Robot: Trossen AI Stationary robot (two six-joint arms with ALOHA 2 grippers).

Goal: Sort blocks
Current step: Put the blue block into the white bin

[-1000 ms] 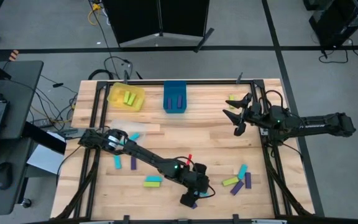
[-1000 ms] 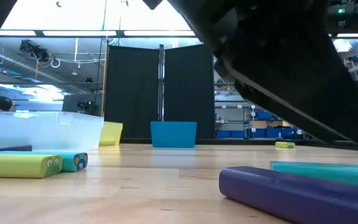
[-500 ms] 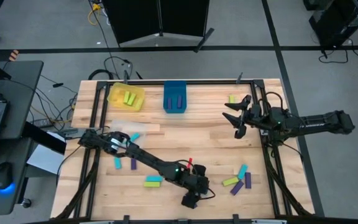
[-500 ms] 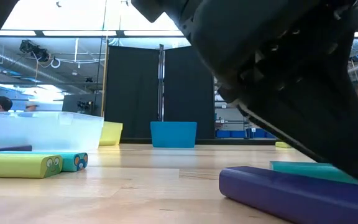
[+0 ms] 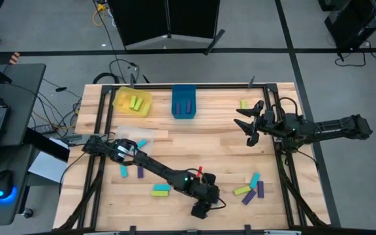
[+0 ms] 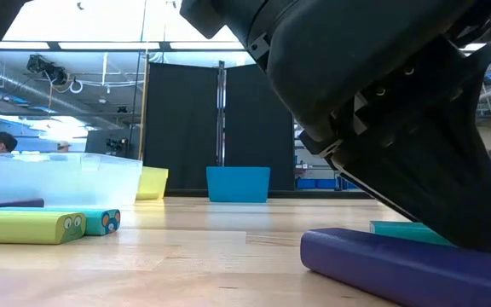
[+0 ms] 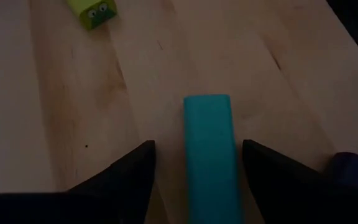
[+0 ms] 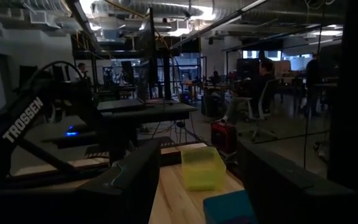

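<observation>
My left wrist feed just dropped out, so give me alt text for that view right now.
A teal block lies flat on the wooden table, lengthwise between the two dark fingers of the left gripper, with a gap showing on each side. A lime block's end with cartoon eyes sits farther off, and a dark purple block shows at the edge.

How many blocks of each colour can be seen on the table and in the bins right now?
Lime blocks: 5
Teal blocks: 5
Purple blocks: 6
Total: 16 that can be made out; the clear bin or the left arm may hide more.
</observation>
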